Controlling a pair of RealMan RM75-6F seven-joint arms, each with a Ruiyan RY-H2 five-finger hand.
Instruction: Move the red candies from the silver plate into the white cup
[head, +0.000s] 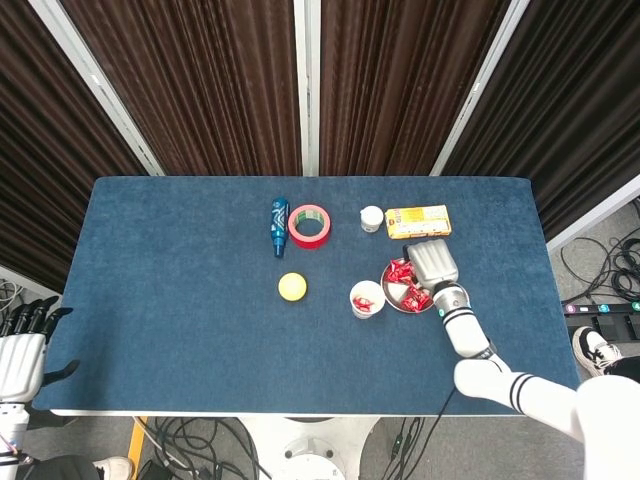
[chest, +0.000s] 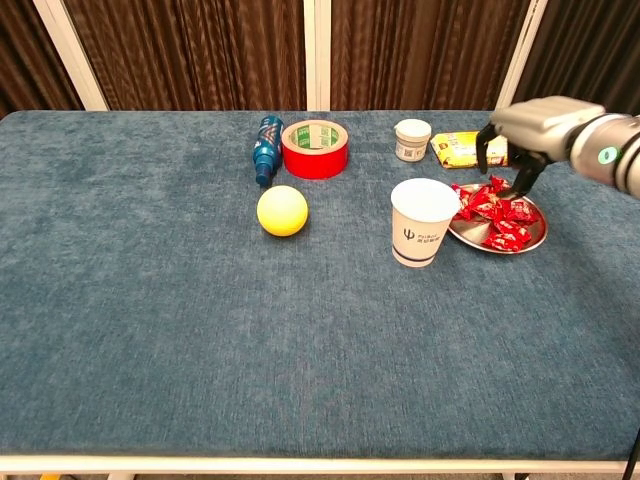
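The silver plate (head: 405, 311) (chest: 500, 249) holds several red candies (head: 403, 278) (chest: 497, 213) and sits right of the white cup (head: 353, 296) (chest: 422, 232). In the head view a red candy (head: 364, 303) shows inside the cup. My right hand (head: 432, 262) (chest: 534, 124) hovers over the plate's far right side, palm down. Its fingers (chest: 522, 178) are spread and hang toward the candies with nothing in them. My left hand (head: 18, 355) is off the table at the lower left with its fingers spread and nothing in it.
A yellow ball (chest: 283, 211) lies left of the cup. Behind it are a blue bottle (chest: 266, 149) on its side and a red tape roll (chest: 315, 148). A small white jar (chest: 412, 139) and a yellow box (chest: 462, 149) sit behind the plate.
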